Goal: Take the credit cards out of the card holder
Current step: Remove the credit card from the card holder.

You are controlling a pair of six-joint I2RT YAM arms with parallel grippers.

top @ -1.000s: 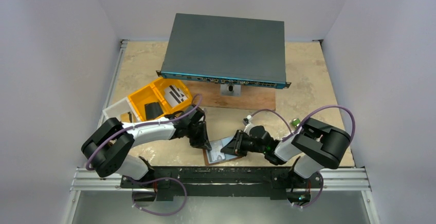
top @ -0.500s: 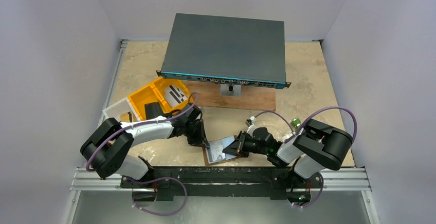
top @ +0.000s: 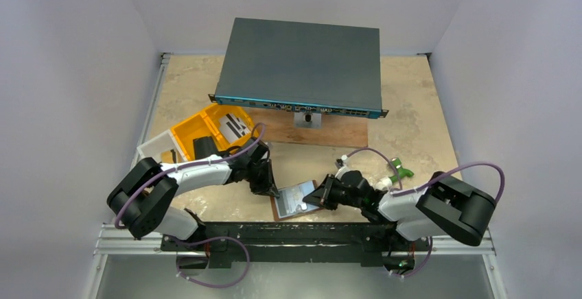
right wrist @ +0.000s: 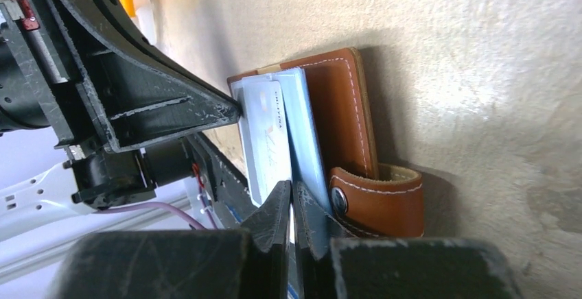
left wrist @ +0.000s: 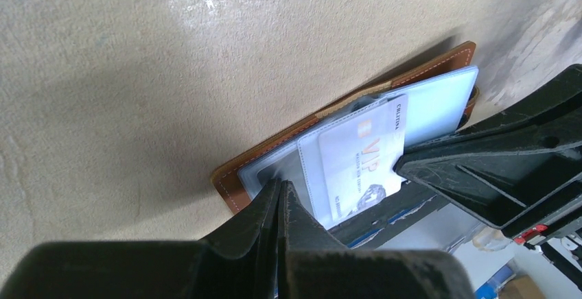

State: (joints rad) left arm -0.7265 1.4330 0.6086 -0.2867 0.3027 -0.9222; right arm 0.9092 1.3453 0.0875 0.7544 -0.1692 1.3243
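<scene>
Left gripper (top: 275, 193) and right gripper (top: 310, 196) both pinched shut at the open card holder (top: 291, 204).
The brown card holder lies open on the table (top: 412, 127) near its near edge, between the arms. Closed left tips press its left end, on the clear pocket (left wrist: 439, 103). Closed right tips meet the right edge of a white card (left wrist: 360, 158) at that pocket; whether they grip it, I cannot tell. Far left, a yellow tray (top: 187, 132) holds a striped card (top: 235, 126).
</scene>
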